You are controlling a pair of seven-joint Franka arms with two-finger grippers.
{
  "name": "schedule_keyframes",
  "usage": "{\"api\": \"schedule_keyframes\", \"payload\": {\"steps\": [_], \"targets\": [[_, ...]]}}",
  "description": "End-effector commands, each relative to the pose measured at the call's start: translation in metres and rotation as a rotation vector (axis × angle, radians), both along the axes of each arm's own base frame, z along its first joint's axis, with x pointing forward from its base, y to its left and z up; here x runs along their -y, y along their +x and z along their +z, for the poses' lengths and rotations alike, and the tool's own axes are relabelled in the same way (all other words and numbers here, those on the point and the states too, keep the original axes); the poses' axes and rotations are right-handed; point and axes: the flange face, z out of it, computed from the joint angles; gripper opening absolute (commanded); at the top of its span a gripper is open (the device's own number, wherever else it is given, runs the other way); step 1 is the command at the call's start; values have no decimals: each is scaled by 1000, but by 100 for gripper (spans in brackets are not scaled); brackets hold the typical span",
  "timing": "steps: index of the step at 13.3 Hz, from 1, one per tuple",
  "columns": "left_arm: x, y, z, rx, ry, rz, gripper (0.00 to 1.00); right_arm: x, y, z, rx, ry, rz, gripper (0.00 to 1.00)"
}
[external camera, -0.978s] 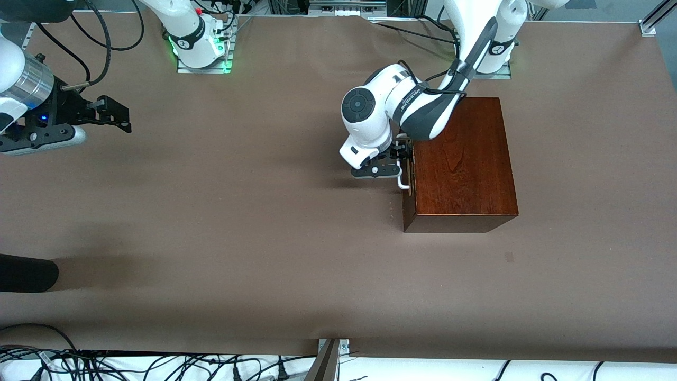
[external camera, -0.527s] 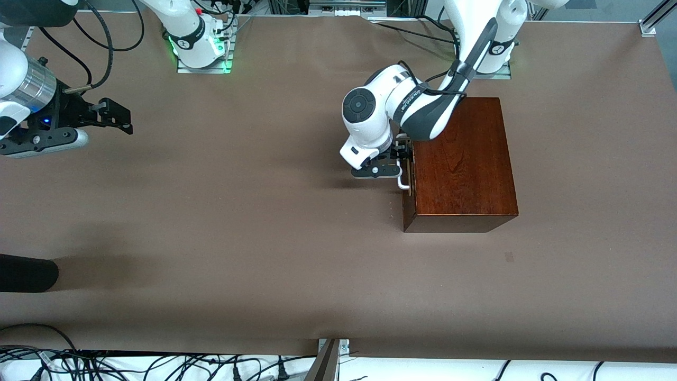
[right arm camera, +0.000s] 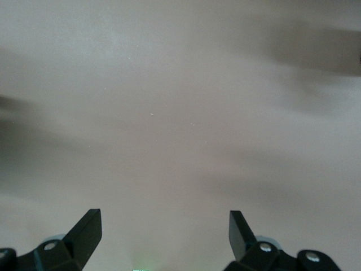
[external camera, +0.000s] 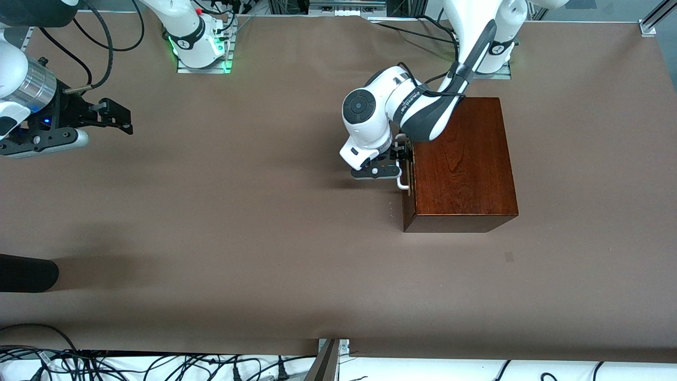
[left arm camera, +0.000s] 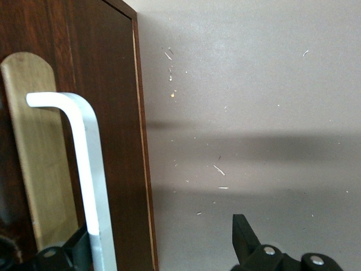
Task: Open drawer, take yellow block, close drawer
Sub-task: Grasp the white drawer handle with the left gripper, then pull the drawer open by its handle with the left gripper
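You are working the closed dark reddish-brown drawer [external camera: 407,182] of the glossy wooden box [external camera: 460,159], stiff and likely heavy, so take its rigid white metal bar handle [left arm camera: 87,169] mid-length with the spread left gripper [external camera: 404,153] straddling it, while the spread right gripper [external camera: 113,114] is waiting over bare table [external camera: 238,238].

We are looking at a robotics lab. Two white robot arms [external camera: 402,106] are bolted by metal base plates [external camera: 203,66] along one edge of a wide worktop [external camera: 238,238] covered in plain brown sheeting. A green status light [external camera: 172,45] glows at one arm's base. Bundles of black cables [external camera: 106,365] lie loose off the worktop's edge nearest the front camera, and more cables trail along the edge where the bases stand, beside aluminium framing [external camera: 648,24]. Each wrist carries its own camera.
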Motion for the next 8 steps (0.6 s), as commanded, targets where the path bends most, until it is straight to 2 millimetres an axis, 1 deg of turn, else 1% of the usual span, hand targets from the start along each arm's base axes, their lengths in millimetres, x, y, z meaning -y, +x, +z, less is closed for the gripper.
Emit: {"api": "schedule_keyframes", "payload": {"steps": [1,2,3,5,8], "targets": [[15,-2,-5,18,-46,19,100,-1,2,2,8,-13,15,100],[20,-3,-7,21,-48,19,100,-2,1,2,8,-13,16,100],[27,-5,-6,28,-52,23,100,-8,1,2,8,-15,27,100],[35,-7,-4,34,-57,20,100,-8,1,2,8,-15,26,100],[52,-13,5,53,-76,8,100,-12,0,2,8,-15,29,100]]}}
